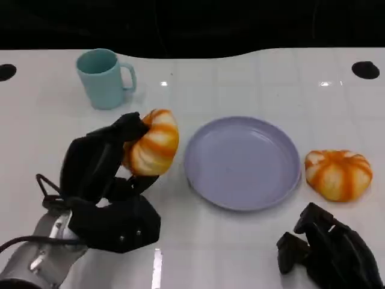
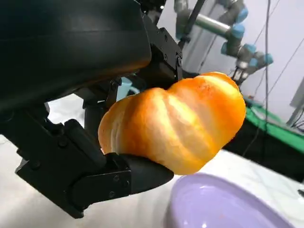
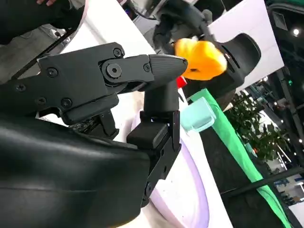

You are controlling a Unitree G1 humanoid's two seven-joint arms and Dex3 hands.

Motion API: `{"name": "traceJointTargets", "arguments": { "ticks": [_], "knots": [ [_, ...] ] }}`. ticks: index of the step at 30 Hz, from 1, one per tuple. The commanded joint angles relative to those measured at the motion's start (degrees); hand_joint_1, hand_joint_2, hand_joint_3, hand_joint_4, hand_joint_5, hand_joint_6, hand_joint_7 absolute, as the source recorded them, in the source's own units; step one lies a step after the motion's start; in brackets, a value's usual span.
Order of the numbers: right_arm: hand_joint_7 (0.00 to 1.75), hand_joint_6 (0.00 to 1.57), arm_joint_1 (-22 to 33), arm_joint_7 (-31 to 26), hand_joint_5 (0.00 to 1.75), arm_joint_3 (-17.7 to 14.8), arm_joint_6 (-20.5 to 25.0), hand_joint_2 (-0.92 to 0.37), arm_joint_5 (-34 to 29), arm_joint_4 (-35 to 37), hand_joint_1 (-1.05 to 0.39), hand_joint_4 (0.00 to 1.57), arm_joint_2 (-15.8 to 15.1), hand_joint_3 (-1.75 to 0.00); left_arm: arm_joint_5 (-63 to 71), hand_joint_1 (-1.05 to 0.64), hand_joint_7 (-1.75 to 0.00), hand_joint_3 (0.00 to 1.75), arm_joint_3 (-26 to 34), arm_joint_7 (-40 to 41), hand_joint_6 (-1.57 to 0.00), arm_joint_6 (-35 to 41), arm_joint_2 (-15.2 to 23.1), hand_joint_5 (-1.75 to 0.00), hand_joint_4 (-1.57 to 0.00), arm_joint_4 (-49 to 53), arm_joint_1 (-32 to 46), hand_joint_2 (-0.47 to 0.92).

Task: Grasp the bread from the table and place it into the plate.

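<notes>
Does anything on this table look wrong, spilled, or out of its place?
Nothing stands out. The left hand holds one bread beside the purple plate, which has nothing on it. A second bread lies on the table at the plate's other side, and the teal mug stands upright. I see no spill or damage.
</notes>
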Motion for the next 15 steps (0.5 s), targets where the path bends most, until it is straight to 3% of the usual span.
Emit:
{"name": "traceJointTargets", "arguments": {
  "ticks": [1,7,15],
  "knots": [
    [1.42,0.7,0.1,-0.1,1.67,-0.4,0.2,-0.92,0.3,0.5,-0.56,0.8,-0.9,-0.24,2.9,-0.2,-1.75,1.12,-1.7,-0.7,-0.6,1.4,-0.3,-1.75,-0.81,-1.4,-3.1,0.45],
    [1.41,0.69,0.0,0.5,1.66,-0.4,0.1,-0.92,0.5,1.0,-0.56,0.79,-0.9,-0.23,5.3,-0.21,-1.73,1.13,-5.7,-3.2,-0.65,0.0,-1.7,-1.75,-0.85,3.6,-10.4,0.47],
    [1.41,0.69,0.2,-0.2,1.67,-0.4,-0.1,-0.92,0.2,0.7,-0.56,0.79,-0.8,-0.24,7.3,-0.27,-1.75,1.08,-10.5,-3.3,-0.69,0.5,-7.6,-1.75,-0.89,16.3,-21.1,0.46]
  ]
}}
